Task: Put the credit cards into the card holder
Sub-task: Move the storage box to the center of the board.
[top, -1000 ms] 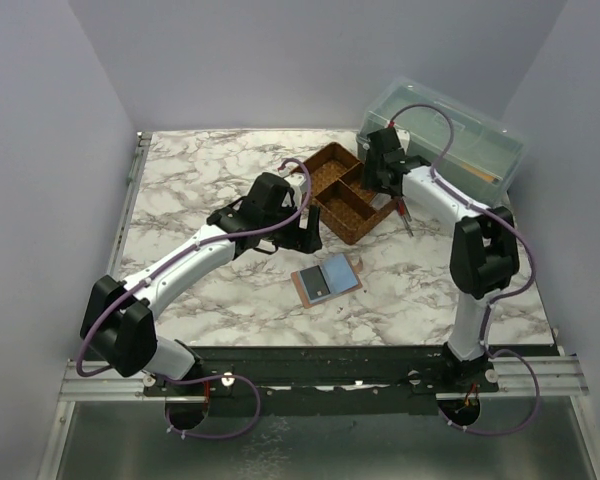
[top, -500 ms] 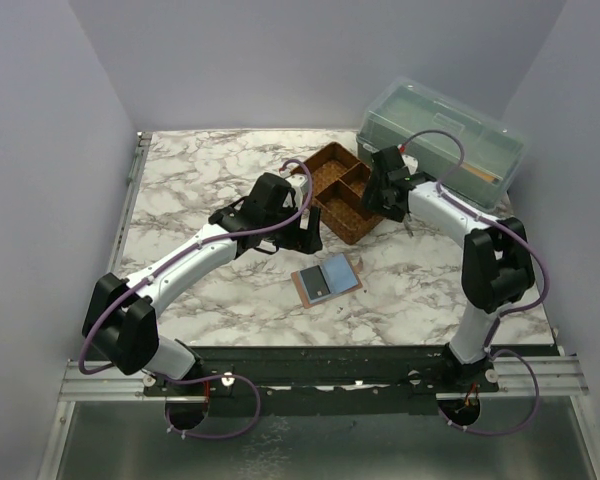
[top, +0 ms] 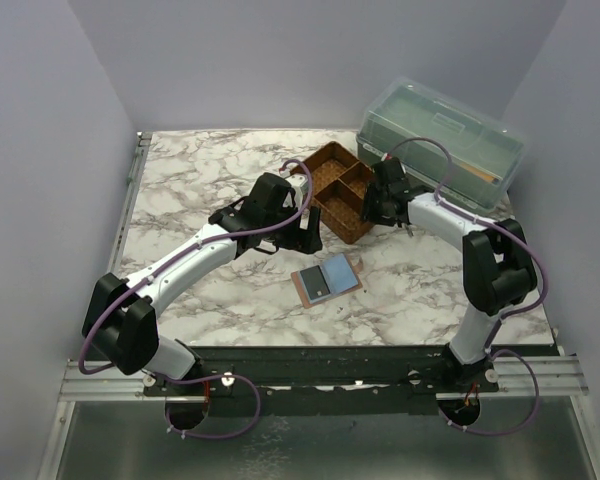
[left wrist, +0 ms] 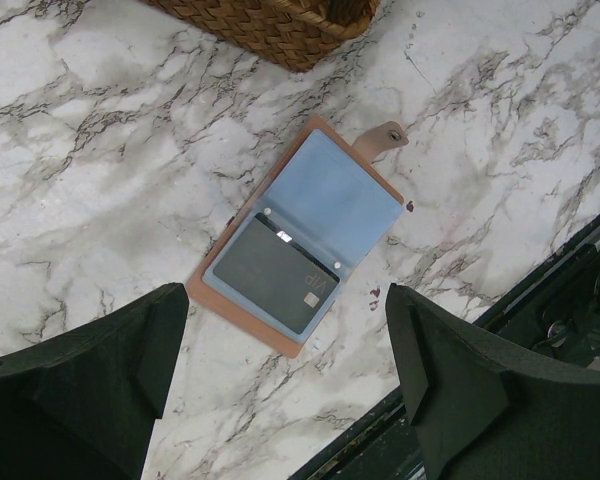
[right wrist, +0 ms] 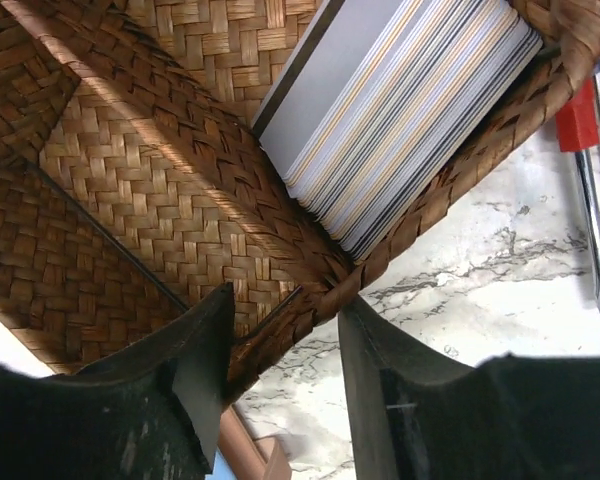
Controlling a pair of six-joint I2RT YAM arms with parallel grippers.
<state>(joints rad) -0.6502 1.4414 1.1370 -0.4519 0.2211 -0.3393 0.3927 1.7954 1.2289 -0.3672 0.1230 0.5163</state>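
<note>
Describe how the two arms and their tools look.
The left arm and right arm match: white links, bulky black joints, a purple cable looping along each. The left tool and right tool each end in two broad matte-black fingers.

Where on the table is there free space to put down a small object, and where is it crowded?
Free: the far-left table top, between its left edge and the woven tray; also the near-right part between the card holder and the right arm. Crowded: around the tray and green box.
</note>
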